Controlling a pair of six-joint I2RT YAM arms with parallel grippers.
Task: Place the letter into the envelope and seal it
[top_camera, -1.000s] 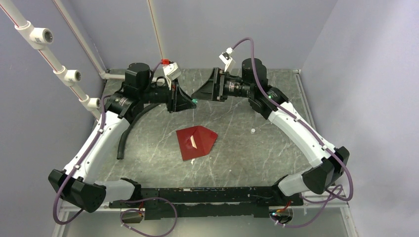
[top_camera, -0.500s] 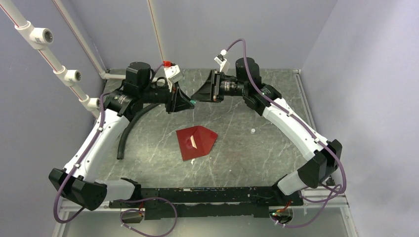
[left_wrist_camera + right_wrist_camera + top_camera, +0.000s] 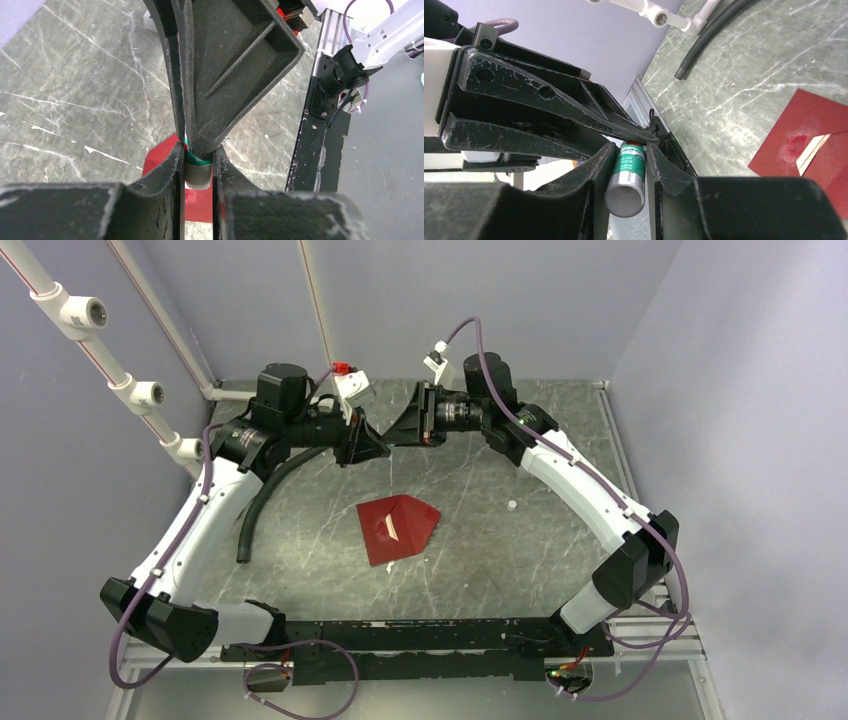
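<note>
The dark red envelope (image 3: 398, 528) lies flat mid-table, and it also shows in the right wrist view (image 3: 809, 125) and the left wrist view (image 3: 159, 157). A thin pale tan strip of the letter (image 3: 394, 531) (image 3: 812, 151) shows at its opening; the rest is hidden inside. My left gripper (image 3: 386, 449) (image 3: 198, 150) and right gripper (image 3: 392, 436) (image 3: 633, 147) meet tip to tip high above the table's back. Both are shut on one green-and-white glue stick (image 3: 628, 172) (image 3: 199, 172), each on one end.
A black corrugated hose (image 3: 262, 495) curves along the left side of the marble table (image 3: 520, 550). White pipes (image 3: 130, 390) run up the left wall. A small white bit (image 3: 511, 506) lies right of the envelope. A black rail (image 3: 420, 635) spans the front edge.
Both grippers have shifted slightly while joined on the glue stick. The right arm's elbow has swung left. The envelope has not moved.
</note>
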